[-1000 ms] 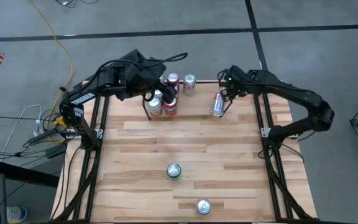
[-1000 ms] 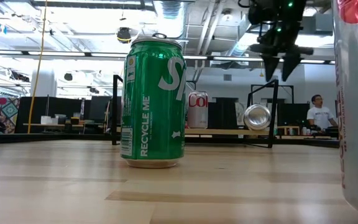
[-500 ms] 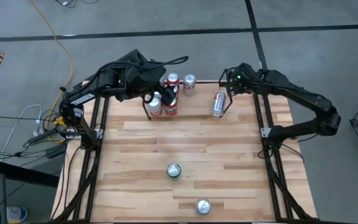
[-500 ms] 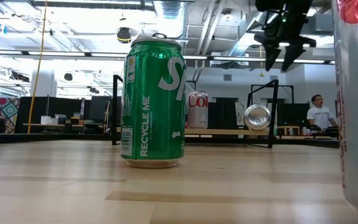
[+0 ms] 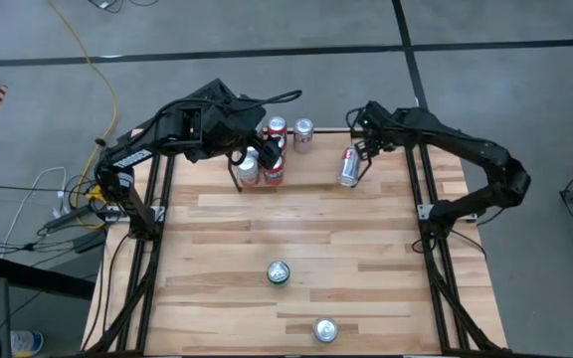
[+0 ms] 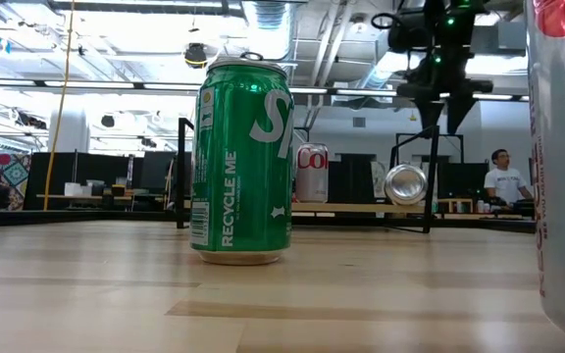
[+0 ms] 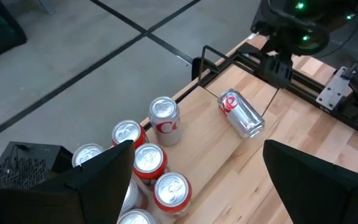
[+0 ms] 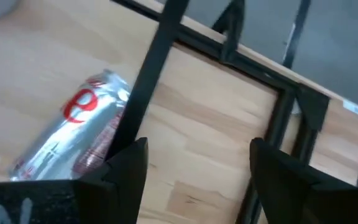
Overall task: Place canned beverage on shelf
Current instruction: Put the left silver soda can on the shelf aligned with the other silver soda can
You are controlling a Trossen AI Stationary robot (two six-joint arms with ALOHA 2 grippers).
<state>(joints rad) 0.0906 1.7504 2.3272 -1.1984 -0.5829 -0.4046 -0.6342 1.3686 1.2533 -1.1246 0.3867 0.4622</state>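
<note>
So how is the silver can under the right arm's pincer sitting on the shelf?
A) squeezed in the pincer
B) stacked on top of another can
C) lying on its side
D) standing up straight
C. The silver can lies tipped over on its side on the shelf, away from the standing cans; the right pincer hangs open above it without holding it.

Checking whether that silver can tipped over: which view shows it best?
The left wrist view: the tipped silver can lies unobstructed on its side. The high view shows it small, the low view only end-on, the right wrist view partly behind a bar.
</note>
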